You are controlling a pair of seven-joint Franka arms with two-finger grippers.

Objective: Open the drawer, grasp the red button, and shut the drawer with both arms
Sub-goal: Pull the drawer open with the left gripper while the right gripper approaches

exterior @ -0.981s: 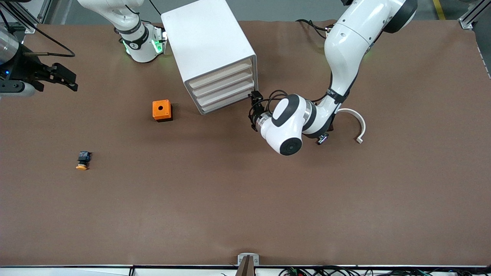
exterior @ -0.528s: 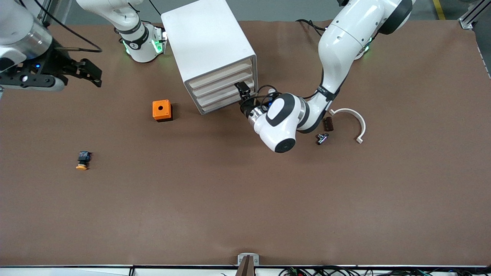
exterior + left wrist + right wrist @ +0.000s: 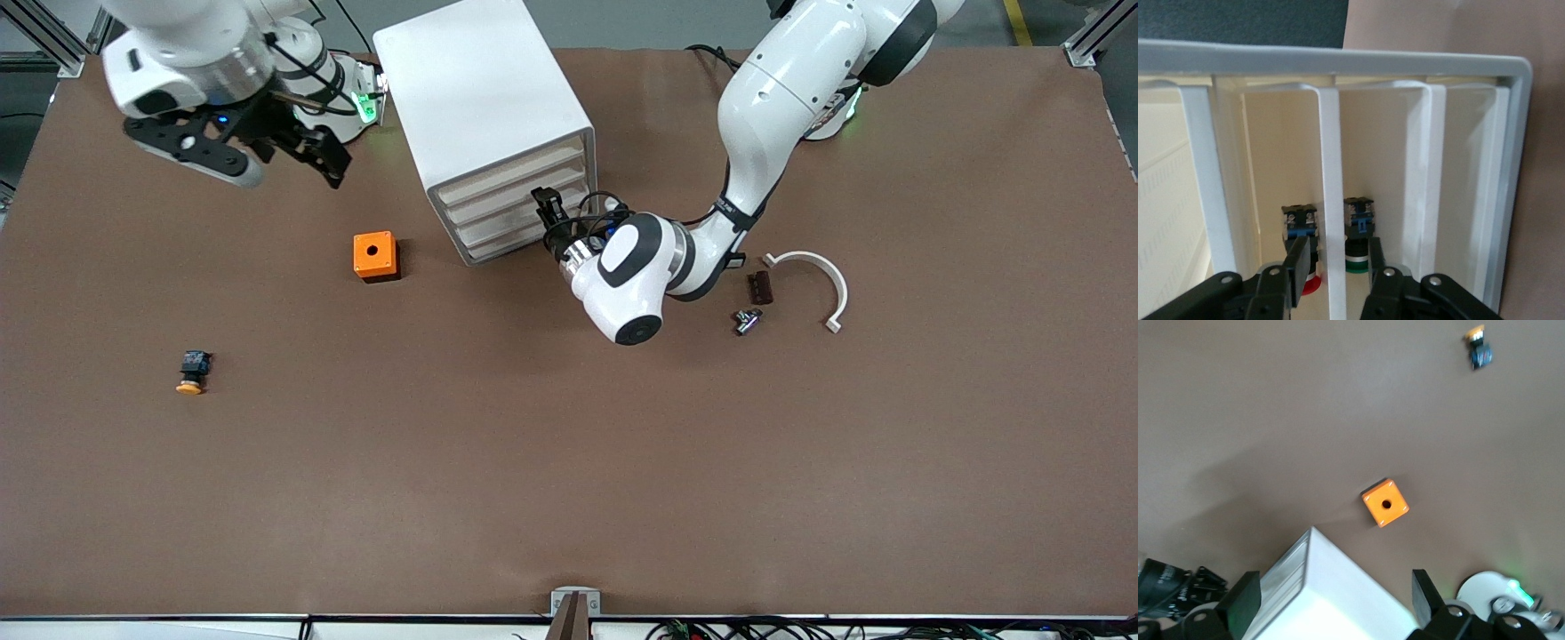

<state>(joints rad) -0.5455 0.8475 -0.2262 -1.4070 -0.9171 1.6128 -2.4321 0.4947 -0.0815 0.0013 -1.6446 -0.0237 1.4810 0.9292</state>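
The white cabinet (image 3: pixel 484 107) stands near the robots' bases, its four drawer fronts (image 3: pixel 520 203) all flush. My left gripper (image 3: pixel 546 207) is open right at those fronts. In the left wrist view the gripper (image 3: pixel 1336 263) straddles a white drawer front lip (image 3: pixel 1330 167) with one finger on each side and not clamped. The red-capped button (image 3: pixel 1300 223) lies inside, partly hidden by a finger, beside a green-capped button (image 3: pixel 1358 230). My right gripper (image 3: pixel 327 162) is open and empty, in the air beside the cabinet near the right arm's base; the right wrist view shows the gripper (image 3: pixel 1333 597) framing the cabinet (image 3: pixel 1338 600).
An orange cube with a hole (image 3: pixel 374 255) sits beside the cabinet toward the right arm's end. An orange-yellow-capped button (image 3: pixel 192 372) lies nearer the front camera. A white curved piece (image 3: pixel 822 276), a small brown block (image 3: pixel 759 287) and a small metal part (image 3: pixel 746 320) lie by the left arm.
My left gripper slid along the drawer fronts toward the right arm's end and now straddles a front lip. My right arm swung in from the table's edge to beside the cabinet.
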